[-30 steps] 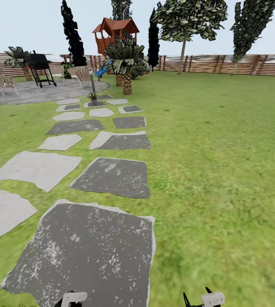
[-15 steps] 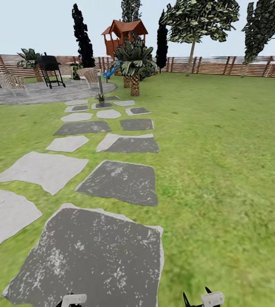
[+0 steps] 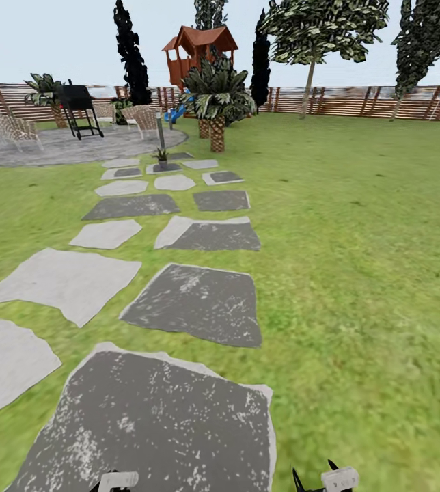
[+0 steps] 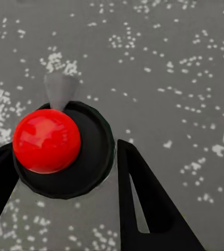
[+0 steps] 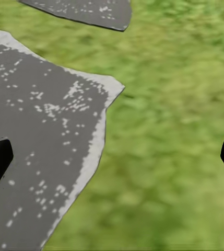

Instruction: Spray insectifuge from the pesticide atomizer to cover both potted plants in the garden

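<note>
I stand on the garden lawn (image 3: 356, 260), on a path of grey stepping stones (image 3: 196, 302) that leads to the round paved patio (image 3: 63, 145). Far ahead, a small potted plant (image 3: 162, 157) with pointed green leaves sits on a stone beside a thin post. The pesticide atomizer is in view in the left wrist camera. My left gripper (image 3: 117, 480) and right gripper (image 3: 327, 478) peek in at the bottom edge of the head view. The left gripper (image 4: 62, 149) holds the atomizer above a dark stone. Spread wide and empty, the right gripper (image 5: 112, 154) hangs over a stone's edge and grass.
A black grill (image 3: 80, 106) and wicker chairs (image 3: 11, 128) stand on the patio. Scaly-trunked palms (image 3: 214, 102) and a red-roofed playhouse (image 3: 196, 51) rise beyond it. A brown slatted fence (image 3: 356, 101) closes the back. A red knob on a black disc (image 4: 46, 140) tops the atomizer between the left fingers.
The whole head view has shifted: the stepping stones have slid nearer and the far objects slightly rightward, so the camera has moved forward. Both grippers keep their places in the view.
</note>
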